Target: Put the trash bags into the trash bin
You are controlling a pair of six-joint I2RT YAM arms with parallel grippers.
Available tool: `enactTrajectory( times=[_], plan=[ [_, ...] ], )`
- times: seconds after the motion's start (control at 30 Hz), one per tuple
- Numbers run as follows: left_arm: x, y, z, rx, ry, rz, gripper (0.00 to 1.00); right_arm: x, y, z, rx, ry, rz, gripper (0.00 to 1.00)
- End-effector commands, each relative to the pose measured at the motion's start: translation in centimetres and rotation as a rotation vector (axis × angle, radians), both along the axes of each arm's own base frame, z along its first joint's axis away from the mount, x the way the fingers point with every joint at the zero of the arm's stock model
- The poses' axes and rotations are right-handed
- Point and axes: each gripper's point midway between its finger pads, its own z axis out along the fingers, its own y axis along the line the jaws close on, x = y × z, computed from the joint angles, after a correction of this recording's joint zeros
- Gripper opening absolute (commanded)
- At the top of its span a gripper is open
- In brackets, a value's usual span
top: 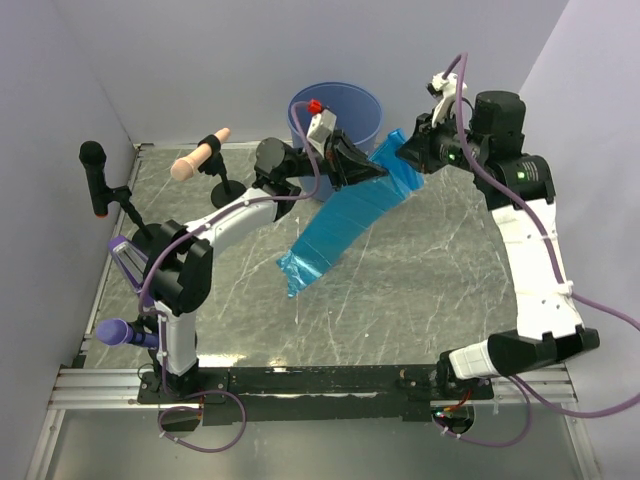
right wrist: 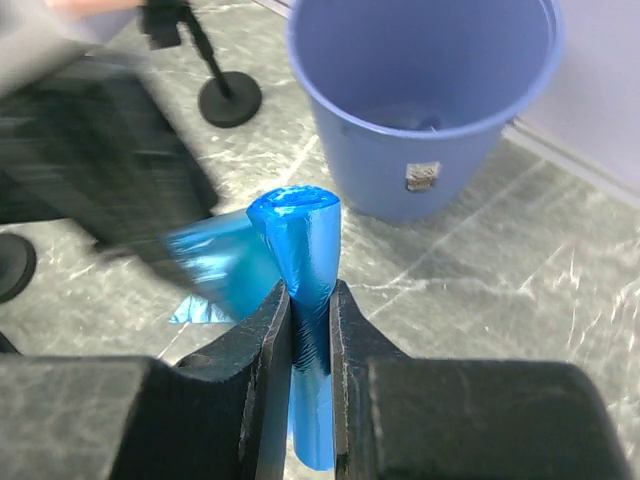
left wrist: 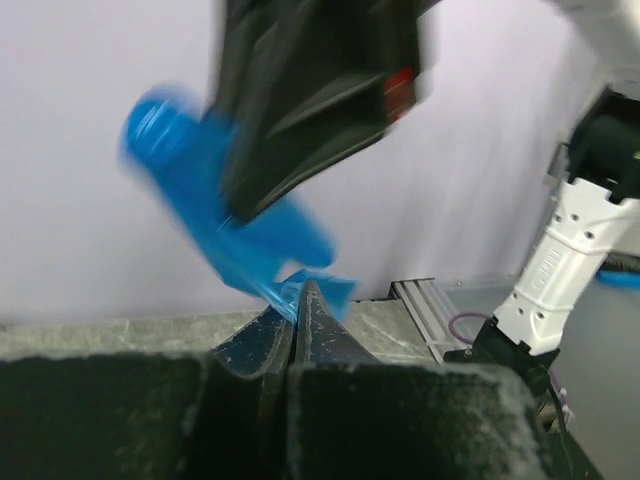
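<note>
Up above the grey marbled table [top: 430, 290], the right gripper [right wrist: 310, 300] clamps a tight roll of thin, glossy bright-blue plastic trash bags [right wrist: 297, 225] upright between its narrow-set fingers. Beside it, the left gripper [left wrist: 297, 297] is pinched fully together on the edge of the loose film. From the two grippers a long unrolled strip [top: 335, 230] slopes down, its crumpled end reaching the table. Just behind them stands the round, rigid medium-blue plastic trash bin [top: 350, 108].

A strip of trash bags [top: 340, 225] is held between the left gripper [top: 378, 172] and the right gripper [top: 405, 152], at 5 o'clock of the trash bin [top: 365, 120]; its loose end is draped toward 7 o'clock onto the table [top: 430, 280].
</note>
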Motion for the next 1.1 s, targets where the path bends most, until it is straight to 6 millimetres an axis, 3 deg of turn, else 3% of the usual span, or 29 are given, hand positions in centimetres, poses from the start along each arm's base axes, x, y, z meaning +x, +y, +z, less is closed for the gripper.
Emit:
enactTrajectory(
  times=[0.0,0.17,0.33,0.53,0.63,0.9,1.07],
  plan=[
    [-3.7,1.1,5.0,-0.066,-0.249,-0.101,0.00,3.3,-1.8,-2.3,0.040,0.072,-0.074,0.00],
    [-5.4,0.3,7.0,-0.098,-0.287,-0.149,0.00,4.8,-3.0,-7.2,0.088,0.228,-0.134,0.00],
    [-6.1,-1.1,7.1,-0.114,-0.235,-0.171,0.00,5.5,-3.7,-7.2,0.112,0.237,-0.190,0.00],
    [-8.6,-1.9,10.1,-0.174,-0.285,-0.219,0.00,7.2,-5.8,-12.6,0.159,0.377,-0.311,0.00],
    [-9.1,-2.2,10.2,-0.169,-0.283,-0.231,0.00,7.9,-6.8,-13.3,0.173,0.397,-0.366,0.00],
    [-8.5,-2.3,9.2,-0.127,-0.263,-0.217,0.00,10.9,-15.5,-13.2,0.194,0.367,-0.646,0.00],
    [-5.4,-0.6,7.2,-0.038,-0.238,-0.135,0.01,12.6,-19.2,-14.0,0.168,0.337,-0.706,0.00]
  ],
)
